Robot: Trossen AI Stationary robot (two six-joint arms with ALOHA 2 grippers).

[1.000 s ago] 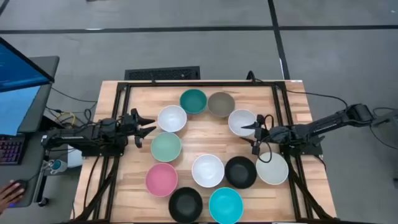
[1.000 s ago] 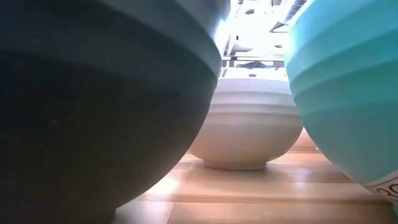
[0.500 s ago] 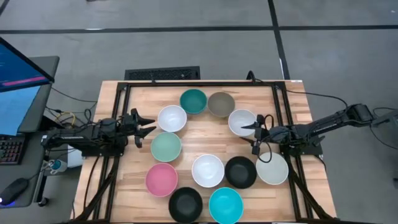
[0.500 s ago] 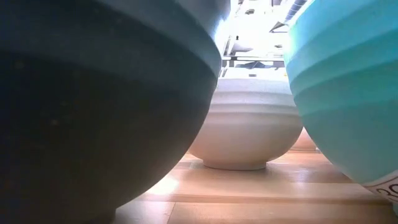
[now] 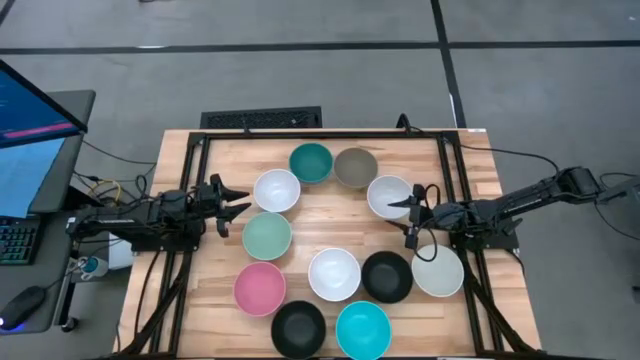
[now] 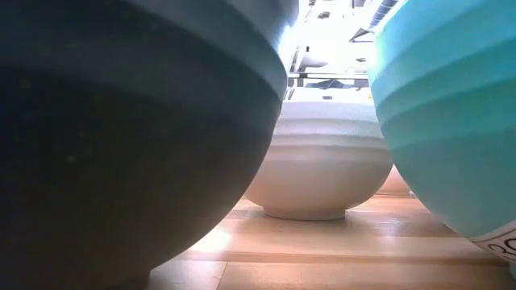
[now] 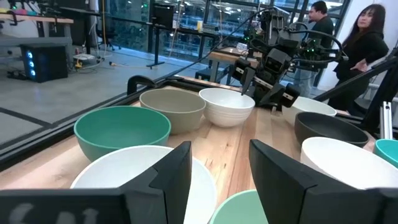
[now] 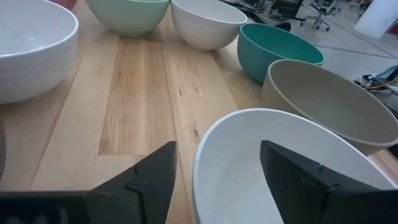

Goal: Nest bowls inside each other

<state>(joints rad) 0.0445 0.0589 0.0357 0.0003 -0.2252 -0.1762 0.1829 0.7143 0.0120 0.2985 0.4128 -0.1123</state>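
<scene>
No nesting started: eleven bowls counted in a loose ring on the table [image 5: 200, 150], all separate, none stacked. Left gripper [image 5: 238, 204] near the left edge with jaws apart beside the white bowl [image 5: 277, 190]; right gripper [image 5: 404, 216] by the right edge, jaws apart at the rim of another white bowl [image 5: 389, 196], so next move probably calls for closing on that rim and lifting. Left wrist view adds two people beyond the table; low view only gives black bowl [image 6: 121, 137], off-white bowl [image 6: 322, 161] and cyan bowl [image 6: 451, 121] up close.

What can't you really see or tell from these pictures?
- Low view: the black bowl and cyan bowl fill the picture, hiding both arms and most bowls.
- Right wrist view: the white bowl is cut off by the bottom edge.
- Left wrist view: the pink bowl is out of frame.
</scene>
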